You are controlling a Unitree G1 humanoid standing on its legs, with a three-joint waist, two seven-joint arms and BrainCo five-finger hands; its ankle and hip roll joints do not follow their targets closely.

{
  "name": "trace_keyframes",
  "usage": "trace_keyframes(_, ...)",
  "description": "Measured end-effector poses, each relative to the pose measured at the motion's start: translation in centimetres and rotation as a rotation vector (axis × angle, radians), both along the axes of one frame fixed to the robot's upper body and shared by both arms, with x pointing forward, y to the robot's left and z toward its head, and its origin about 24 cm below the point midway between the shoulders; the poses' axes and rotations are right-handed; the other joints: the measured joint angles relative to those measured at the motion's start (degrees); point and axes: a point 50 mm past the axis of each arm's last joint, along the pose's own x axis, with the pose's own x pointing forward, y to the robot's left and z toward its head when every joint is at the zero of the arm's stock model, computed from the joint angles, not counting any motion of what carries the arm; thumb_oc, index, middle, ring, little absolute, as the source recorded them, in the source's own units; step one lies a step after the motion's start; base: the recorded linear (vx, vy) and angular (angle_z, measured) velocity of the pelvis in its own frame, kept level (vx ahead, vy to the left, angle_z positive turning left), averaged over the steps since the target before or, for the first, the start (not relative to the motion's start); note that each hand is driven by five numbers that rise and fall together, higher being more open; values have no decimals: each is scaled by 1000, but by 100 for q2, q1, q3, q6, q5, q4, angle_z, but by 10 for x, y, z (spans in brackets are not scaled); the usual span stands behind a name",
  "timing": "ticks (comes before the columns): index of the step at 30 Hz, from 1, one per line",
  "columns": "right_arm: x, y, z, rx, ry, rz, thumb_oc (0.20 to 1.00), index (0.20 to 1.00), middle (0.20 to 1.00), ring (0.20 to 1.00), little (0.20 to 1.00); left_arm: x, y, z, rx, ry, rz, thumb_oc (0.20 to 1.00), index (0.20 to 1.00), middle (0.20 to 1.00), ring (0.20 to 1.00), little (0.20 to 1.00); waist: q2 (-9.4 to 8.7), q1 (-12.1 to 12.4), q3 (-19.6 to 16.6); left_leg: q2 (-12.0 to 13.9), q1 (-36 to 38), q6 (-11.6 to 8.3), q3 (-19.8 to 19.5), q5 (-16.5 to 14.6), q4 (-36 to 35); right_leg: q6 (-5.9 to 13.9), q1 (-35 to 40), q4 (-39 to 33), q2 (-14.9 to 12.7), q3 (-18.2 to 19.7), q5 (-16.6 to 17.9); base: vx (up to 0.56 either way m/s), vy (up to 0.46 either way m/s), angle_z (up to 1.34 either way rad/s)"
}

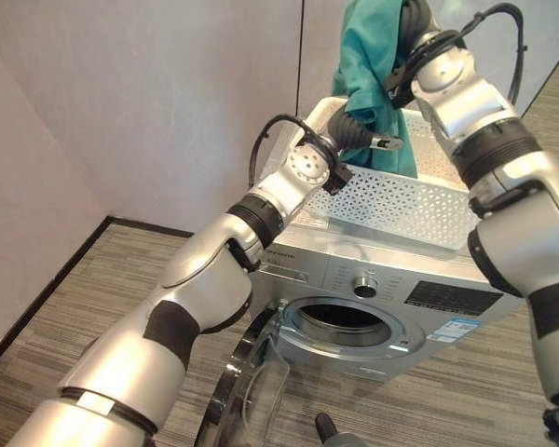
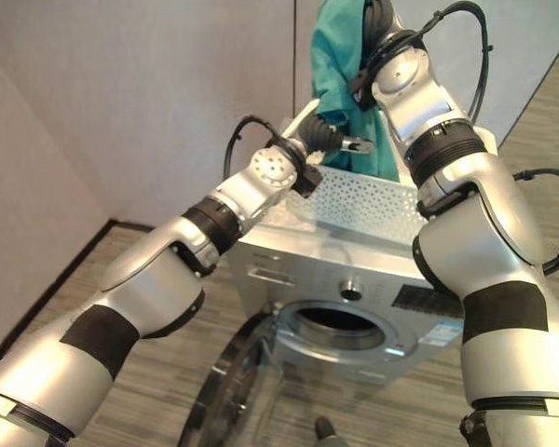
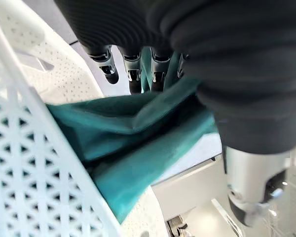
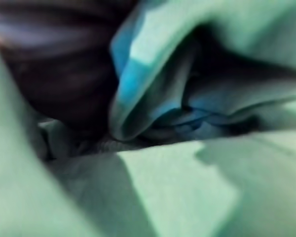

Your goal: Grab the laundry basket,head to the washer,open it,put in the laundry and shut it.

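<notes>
Teal cloth (image 1: 373, 74) hanging long-axis vertical above white basket (image 1: 401, 200) on top of washer (image 1: 373, 289). Right hand (image 2: 377, 23) uppermost, buried in cloth, grip unclear. Left hand (image 3: 133, 69) beside lower folds, fingers straight. Open drum (image 1: 340, 321) below, door (image 1: 252, 382) swung out.

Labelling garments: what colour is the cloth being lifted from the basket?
Teal green, plain. The cloth shows best in the left eye view.

The cloth (image 1: 377, 65) I'm lifting is plain teal, and the laundry basket (image 1: 401, 200) is white with a lattice of small holes. My washer (image 1: 373, 289) is silver-grey with a dark panel, and the floor (image 1: 93, 307) is streaky grey-brown.
</notes>
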Motion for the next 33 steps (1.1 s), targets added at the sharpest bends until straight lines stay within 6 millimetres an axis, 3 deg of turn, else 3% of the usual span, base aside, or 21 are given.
trace_keyframes(21, 0, -1, 0, 37, 5, 8, 200, 200, 200, 200, 200, 1, 4, 8, -123, -3, 60, 200, 200, 200, 200, 200, -22, -18, 12, 9, -64, -34, -118, 23, -1, -28, -4, 0, -4, -114, -17, -1, -6, 2)
trace_keyframes(22, 0, 0, 0, 37, 5, 8, 689, 689, 689, 689, 689, 1, 4, 8, -124, -5, 61, 200, 200, 200, 200, 200, -25, -18, 14, 8, -64, -34, -118, 23, -1, -28, -4, 0, -4, -114, -17, 0, 0, 0)
trace_keyframes(23, 0, 0, 0, 38, 4, 9, 1000, 1000, 1000, 1000, 1000, 1, 4, 8, -124, -8, 63, 200, 200, 200, 200, 200, -27, -21, 14, 8, -63, -34, -117, 23, -1, -28, -4, 0, -4, -114, -17, 0, 0, 0)
trace_keyframes(33, -11, 12, 17, 170, -104, 125, 1000, 1000, 1000, 1000, 1000, 5, 25, 32, -167, -128, 110, 200, 200, 200, 200, 200, -35, -83, 20, 1, -65, -34, -75, 23, -1, -31, -31, 0, -1, -83, -18, 1, 2, 0)
